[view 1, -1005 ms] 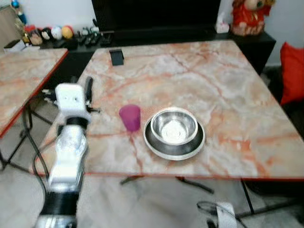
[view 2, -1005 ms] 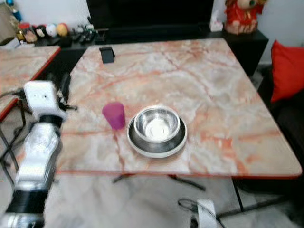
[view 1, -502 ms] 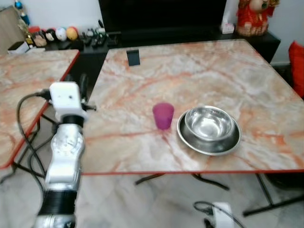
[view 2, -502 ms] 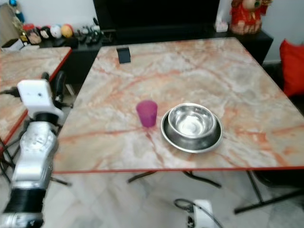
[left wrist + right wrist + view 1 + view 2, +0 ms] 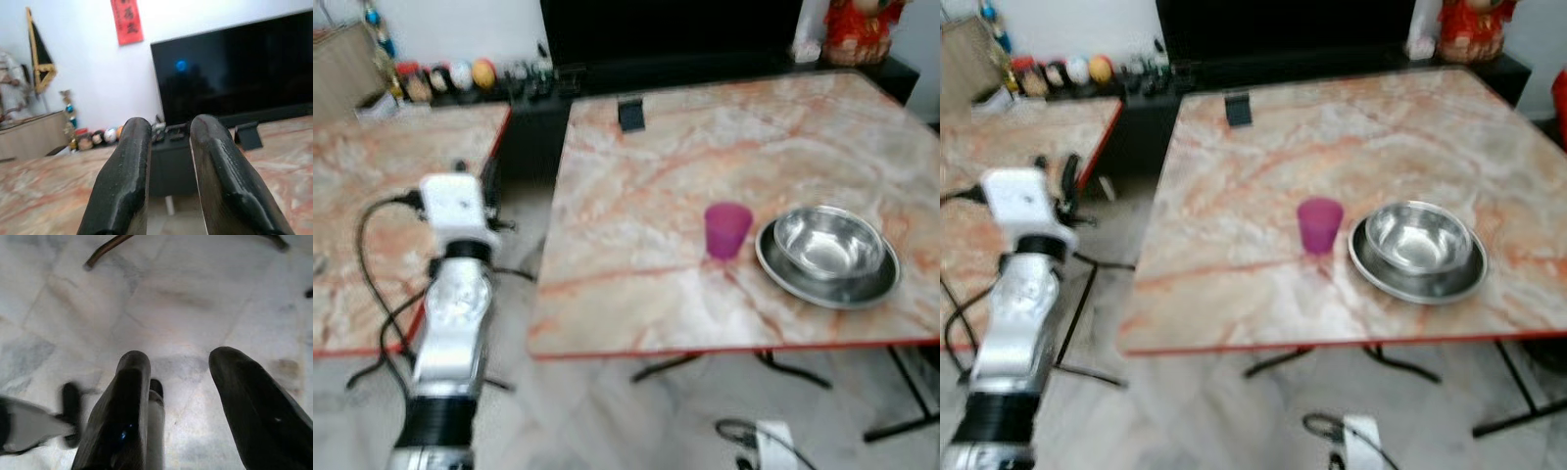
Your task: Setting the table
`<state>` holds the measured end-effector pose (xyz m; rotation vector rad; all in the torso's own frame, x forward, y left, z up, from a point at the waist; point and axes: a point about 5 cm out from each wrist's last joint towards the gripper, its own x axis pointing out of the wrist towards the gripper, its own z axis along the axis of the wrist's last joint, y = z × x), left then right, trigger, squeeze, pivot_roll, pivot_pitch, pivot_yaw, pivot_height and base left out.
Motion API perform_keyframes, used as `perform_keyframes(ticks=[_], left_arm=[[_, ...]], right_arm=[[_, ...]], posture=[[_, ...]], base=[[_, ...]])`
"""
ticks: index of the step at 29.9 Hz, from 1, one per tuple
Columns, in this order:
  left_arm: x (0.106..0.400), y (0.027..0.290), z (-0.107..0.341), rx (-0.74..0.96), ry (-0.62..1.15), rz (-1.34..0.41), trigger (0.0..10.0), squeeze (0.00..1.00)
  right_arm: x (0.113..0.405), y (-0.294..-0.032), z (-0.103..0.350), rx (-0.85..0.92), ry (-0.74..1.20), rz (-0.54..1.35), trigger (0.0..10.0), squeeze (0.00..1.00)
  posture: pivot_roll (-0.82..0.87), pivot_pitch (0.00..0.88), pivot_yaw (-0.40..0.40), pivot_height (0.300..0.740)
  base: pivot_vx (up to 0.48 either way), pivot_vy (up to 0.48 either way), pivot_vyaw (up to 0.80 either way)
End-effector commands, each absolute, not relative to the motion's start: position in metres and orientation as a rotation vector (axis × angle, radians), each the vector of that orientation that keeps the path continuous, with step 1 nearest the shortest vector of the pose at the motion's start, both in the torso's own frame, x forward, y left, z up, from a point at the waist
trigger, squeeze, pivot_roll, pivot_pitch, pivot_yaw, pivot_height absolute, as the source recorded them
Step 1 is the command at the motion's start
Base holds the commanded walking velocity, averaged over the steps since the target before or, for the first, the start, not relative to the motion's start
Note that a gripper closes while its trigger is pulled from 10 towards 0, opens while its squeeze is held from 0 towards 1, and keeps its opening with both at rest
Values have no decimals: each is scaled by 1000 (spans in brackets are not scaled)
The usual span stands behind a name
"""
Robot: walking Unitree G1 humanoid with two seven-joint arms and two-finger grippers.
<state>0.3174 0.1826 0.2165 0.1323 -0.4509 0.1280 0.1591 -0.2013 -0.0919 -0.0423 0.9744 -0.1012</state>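
A purple cup (image 5: 727, 229) stands upright on the marble table (image 5: 685, 157), just left of a steel bowl (image 5: 829, 243) that sits in a steel plate (image 5: 800, 286). My left arm is raised, and its gripper (image 5: 168, 125) points forward over the gap between the two tables, well left of the cup. Its fingers (image 5: 491, 182) stand a little apart with nothing between them. The right gripper (image 5: 178, 357) hangs low over the tiled floor, open and empty.
A second marble table (image 5: 362, 196) stands at the left, with a narrow gap between the two. A small black object (image 5: 630, 115) lies at the main table's far edge. Behind is a dark TV stand with small balls (image 5: 460, 75) on it.
The view has swung to the left, so the cup, bowl and plate now sit further right in the picture. The left arm stays raised in the same pose.
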Motion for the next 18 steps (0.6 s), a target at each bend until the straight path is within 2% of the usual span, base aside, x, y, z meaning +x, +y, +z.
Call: perform_keyframes(ticks=[1,3,9,13,18], left_arm=[[314,193,221,161,-473,174,10000,0],[312,198,221,162,-477,199,10000,0],[309,203,210,153,-426,178,10000,0],[309,188,178,128,-268,-54,10000,0],[306,189,158,131,-184,-72,10000,0]], right_arm=[[163,-192,-92,-35,969,-77,10000,0],[164,-191,-92,-35,968,-75,10000,0],[164,-190,-91,-31,966,-76,10000,0],[162,-191,-92,-29,971,-84,10000,0],[160,-193,-93,-28,976,-92,10000,0]], posture=[[-64,0,53,740],[-64,0,54,740],[-58,0,57,740],[-57,0,57,740],[-56,0,58,740]], base=[[0,401,0],[0,366,0],[0,0,0],[0,0,0],[0,0,0]])
